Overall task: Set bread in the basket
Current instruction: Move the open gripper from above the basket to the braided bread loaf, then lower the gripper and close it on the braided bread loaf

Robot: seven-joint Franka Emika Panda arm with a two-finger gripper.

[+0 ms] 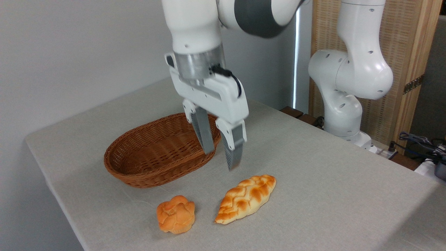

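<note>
While its two grey fingers hang apart with nothing between them, the pincer (221, 153) points downward above the desk (313, 174), its tips in the air and touching nothing. Seen from this camera, the left finger overlaps the right end of the basket (153, 153), and the right finger ends just above the bare cloth between basket and bread (246, 198). The bread, a braided loaf with pointed ends, lies flat on the desk below and slightly right of the pincer, set diagonally, outside the basket and apart from it. To its left, near the desk's front edge, sits a small round orange bun (176, 213), close to the loaf but not touching it. The oval wicker basket holds nothing visible. No object lies between the fingertips and the loaf. The white arm (195, 28) comes down from the top of the view, its wrist nearly vertical, the hand tilted a little; its base column (352, 80) stands at the desk's far right, before a wooden screen (411, 52).
</note>
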